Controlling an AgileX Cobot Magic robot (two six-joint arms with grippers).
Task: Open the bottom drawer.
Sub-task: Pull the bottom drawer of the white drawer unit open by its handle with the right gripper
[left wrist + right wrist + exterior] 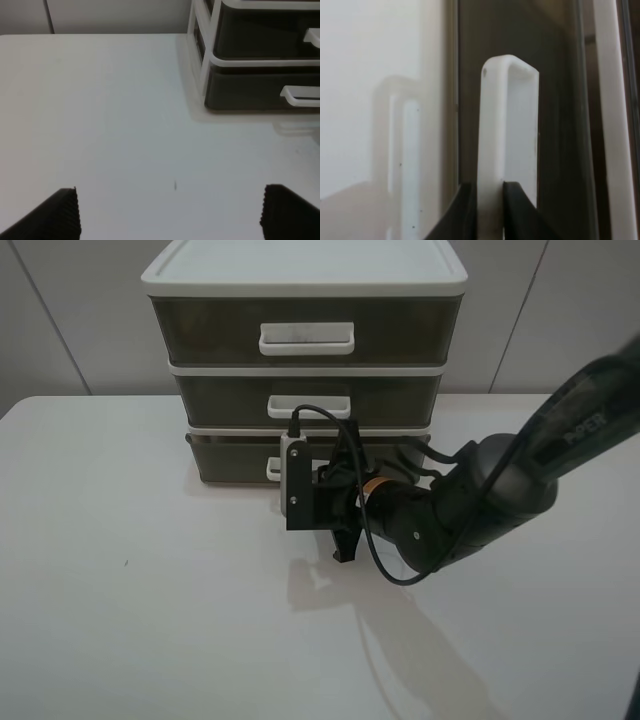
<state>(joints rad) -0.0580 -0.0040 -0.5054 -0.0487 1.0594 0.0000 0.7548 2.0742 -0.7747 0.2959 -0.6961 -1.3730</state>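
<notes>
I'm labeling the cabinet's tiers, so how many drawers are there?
3, stacked under the white lid: the top drawer, the middle drawer beneath it, and the bottom drawer lowest, its handle gripped by the right tool. None seem hidden.

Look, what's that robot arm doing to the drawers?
The right gripper is shut on the white handle of the bottom drawer, seemingly ready to pull it open. The drawer looks shut or barely out. The left gripper hangs open over the table, off to the side, holding nothing.
</notes>
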